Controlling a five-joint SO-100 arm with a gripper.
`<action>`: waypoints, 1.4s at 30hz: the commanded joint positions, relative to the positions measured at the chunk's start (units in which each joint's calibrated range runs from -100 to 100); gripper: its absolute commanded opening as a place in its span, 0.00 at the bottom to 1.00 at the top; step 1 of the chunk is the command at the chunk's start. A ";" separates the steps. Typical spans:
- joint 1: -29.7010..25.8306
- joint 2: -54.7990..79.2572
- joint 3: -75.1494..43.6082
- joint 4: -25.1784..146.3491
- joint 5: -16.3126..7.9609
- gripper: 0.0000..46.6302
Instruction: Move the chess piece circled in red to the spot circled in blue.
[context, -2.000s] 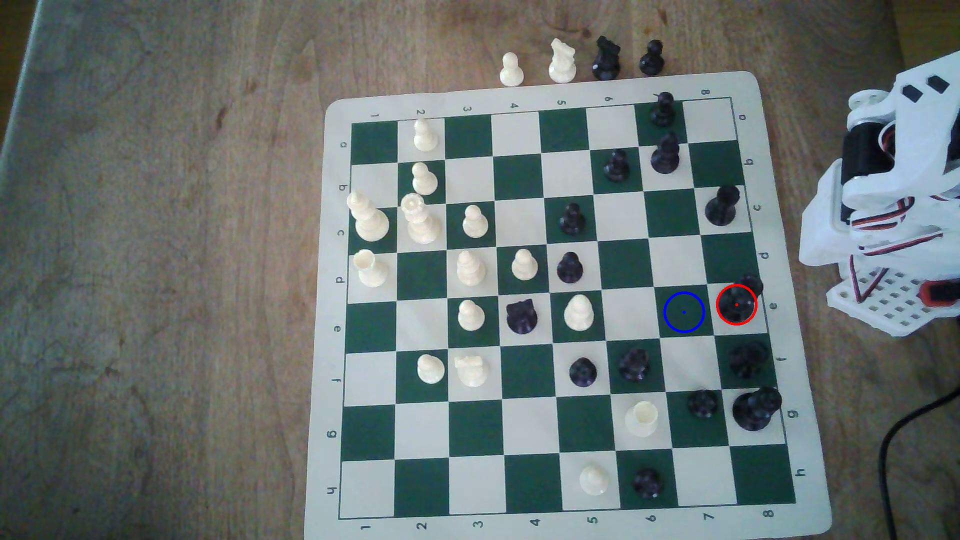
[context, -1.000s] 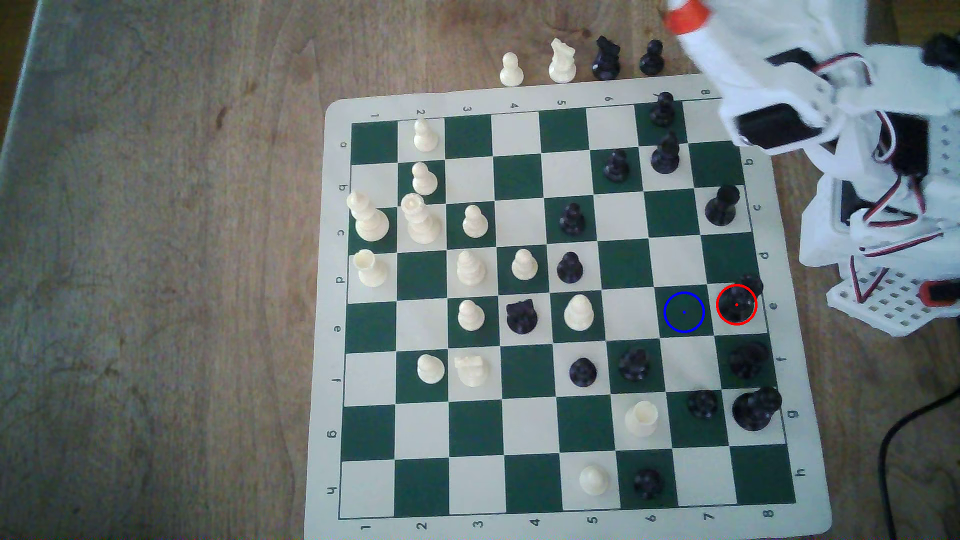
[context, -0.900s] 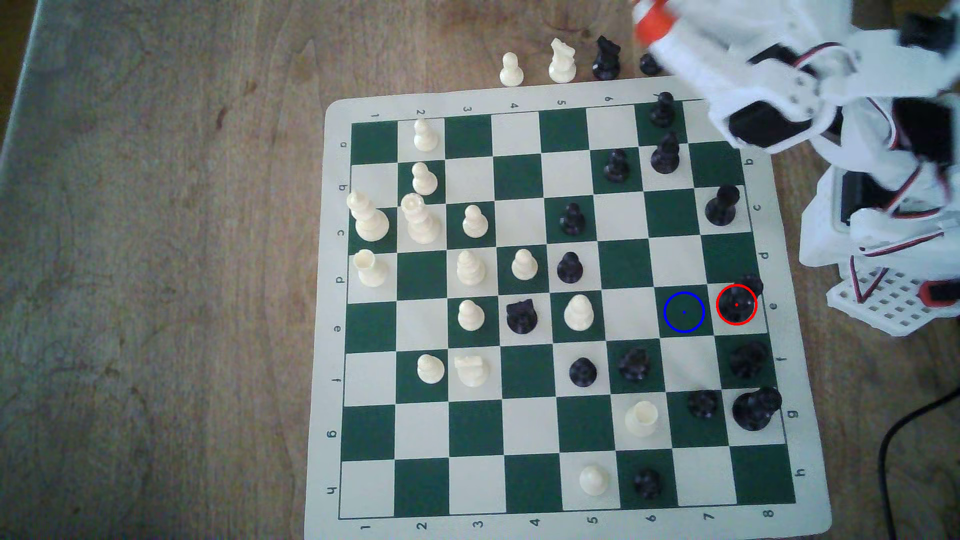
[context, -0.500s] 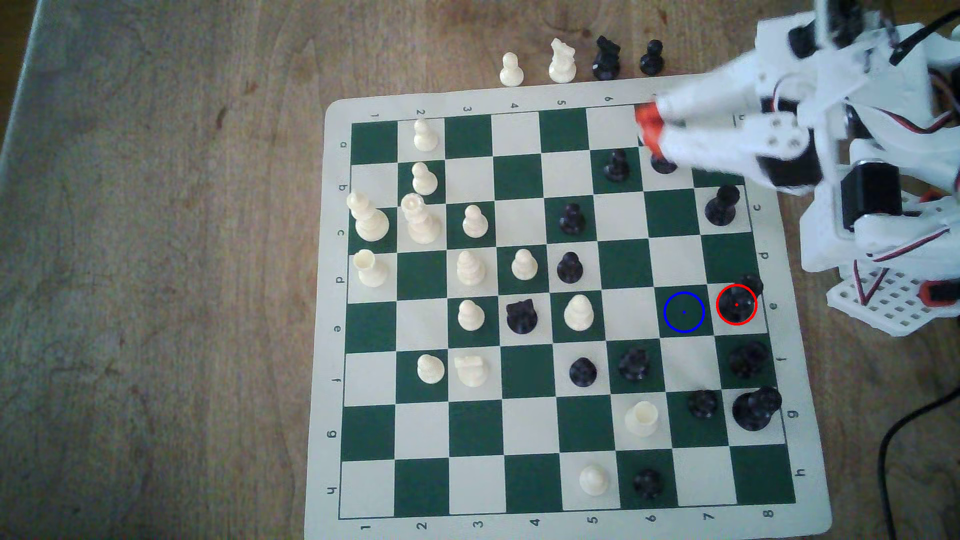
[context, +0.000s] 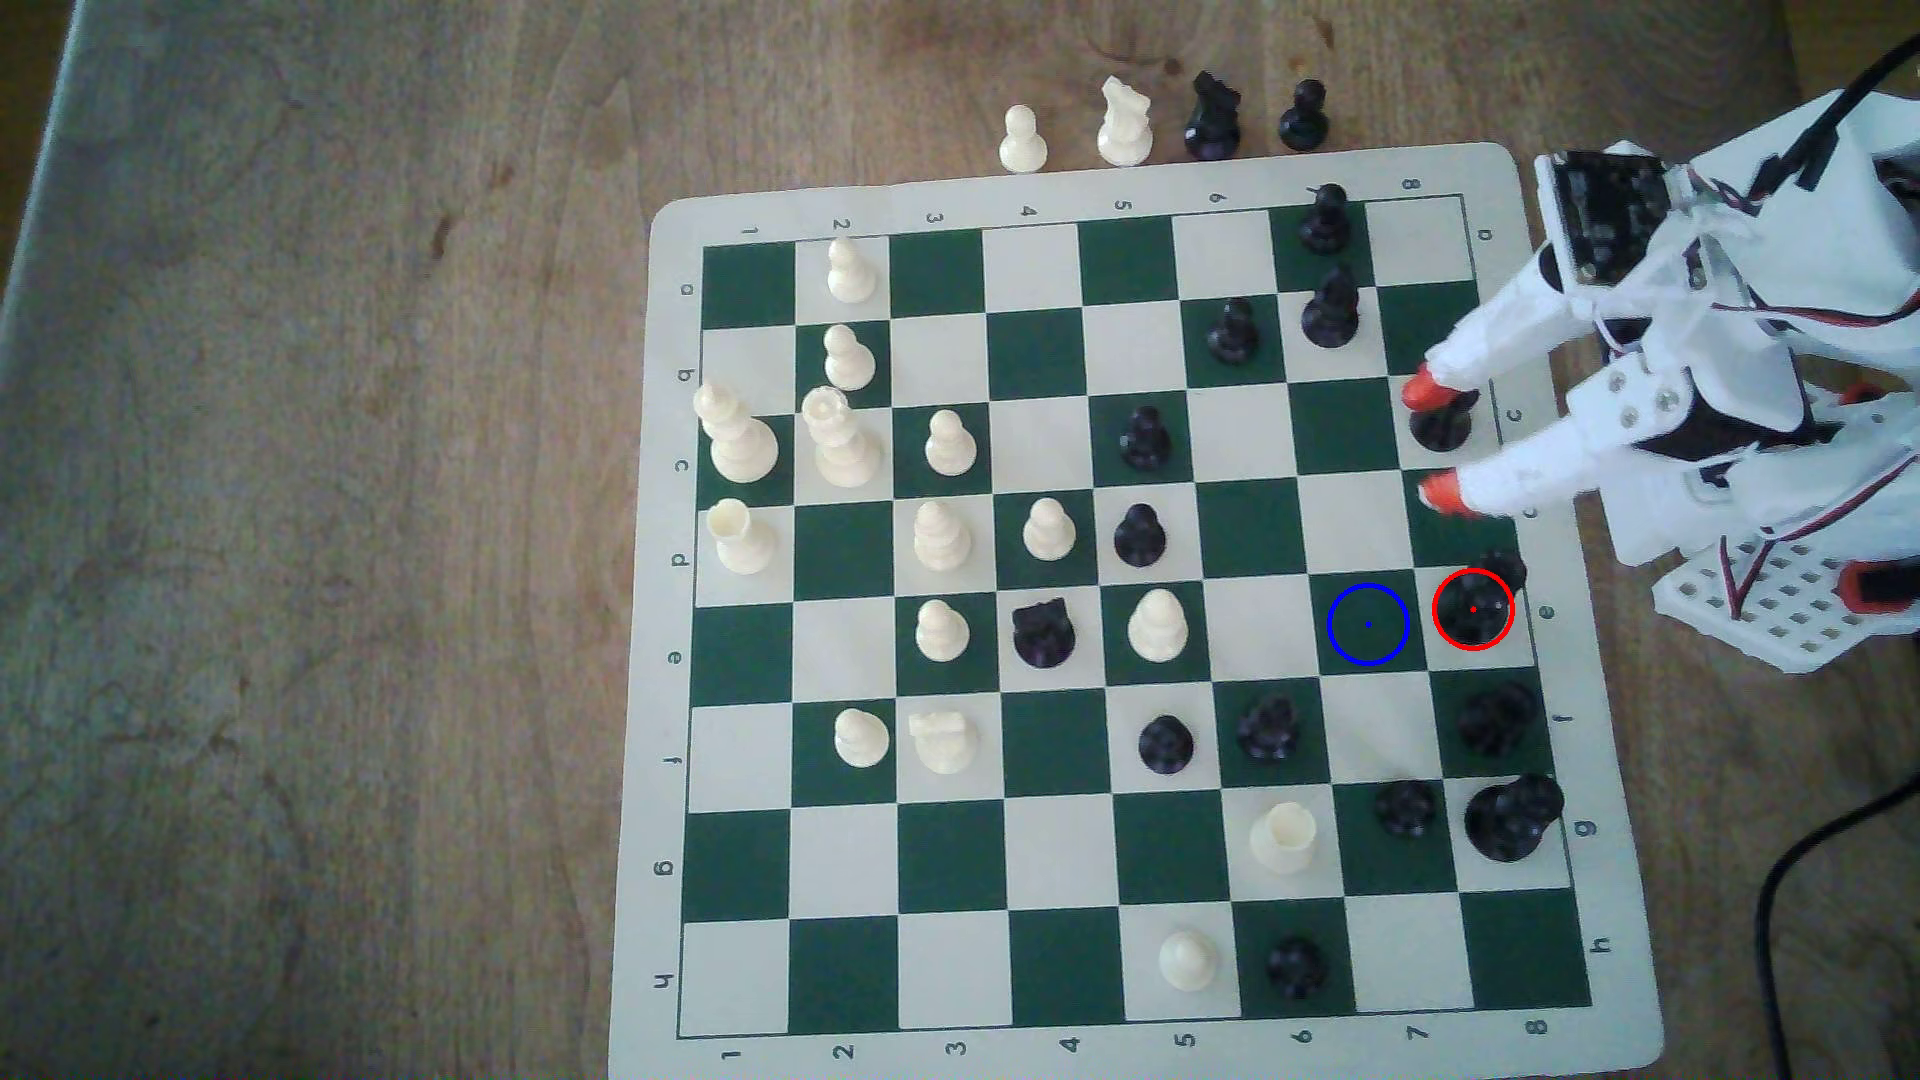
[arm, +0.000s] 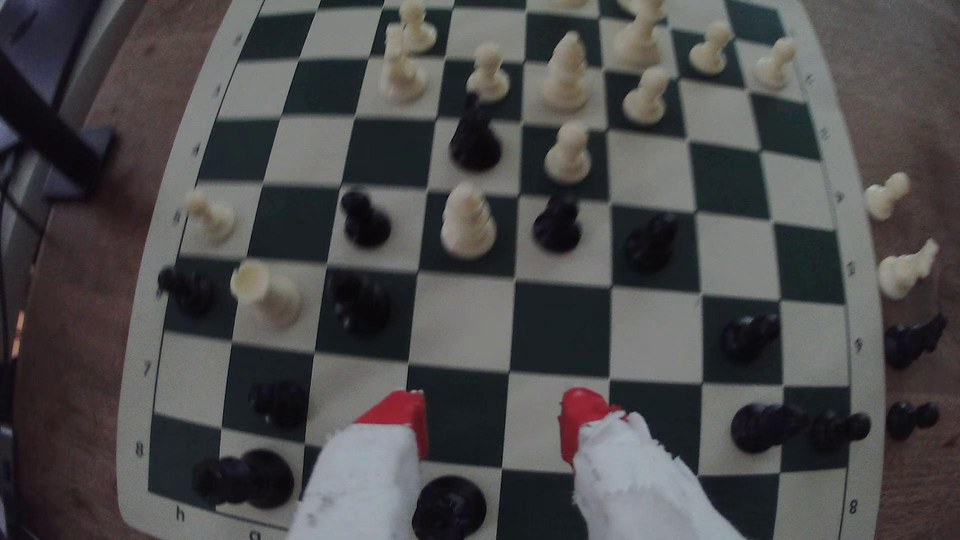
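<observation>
Gripper (context: 1430, 440) hangs over the board's (context: 1081, 192) right edge in the exterior view, red tips spread apart, empty. Below it there, the ringed piece (context: 1473, 613) stands just beside the blue spot (context: 1368, 624).

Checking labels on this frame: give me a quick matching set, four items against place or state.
Items:
1. chess piece circled in red
2. spot circled in blue
3. gripper
4. white knight

Places or states:
A. off the board, on the table
B. open, above the board's edge in the exterior view's right
C. vacant dark green square
D. standing on a cream square

Pairs: 1-D, 2-C, 3-B, 4-A
</observation>
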 joint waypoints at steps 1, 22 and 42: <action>-4.89 2.44 3.12 2.08 -1.86 0.36; -9.74 2.27 13.73 3.06 -2.69 0.36; -10.21 8.13 17.90 -2.02 -2.34 0.28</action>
